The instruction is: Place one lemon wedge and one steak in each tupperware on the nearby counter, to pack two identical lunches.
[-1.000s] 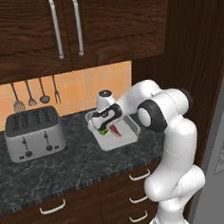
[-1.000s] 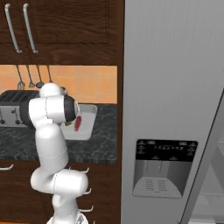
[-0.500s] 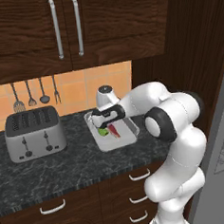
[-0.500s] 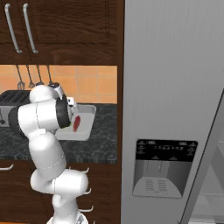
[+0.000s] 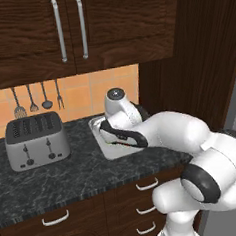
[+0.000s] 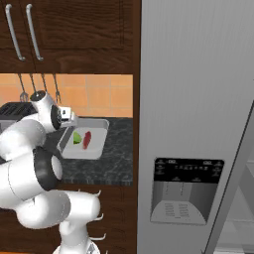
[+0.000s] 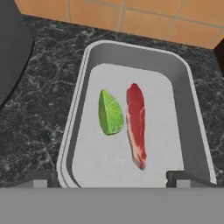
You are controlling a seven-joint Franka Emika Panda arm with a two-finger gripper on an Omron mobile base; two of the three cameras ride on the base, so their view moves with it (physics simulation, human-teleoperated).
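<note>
Hovering released over the tupperware (image 7: 74,131), the claw (image 7: 111,177) shows 1 lemon wedge (image 7: 110,113) beside 1 steak (image 7: 136,124), perhaps just touching.

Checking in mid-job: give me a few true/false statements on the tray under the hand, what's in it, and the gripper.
1. The lemon wedge and the steak both lie inside the tray. True.
2. The gripper is shut on the steak. False: its jaws stand open above the tray, holding nothing.
3. The wedge lies on top of the steak. False: they lie side by side on the tray floor.
4. The tray sits on the dark speckled counter, near the orange tiled wall. True.
5. The toaster stands inside the tray. False: it stands on the counter, apart from the tray.
</note>
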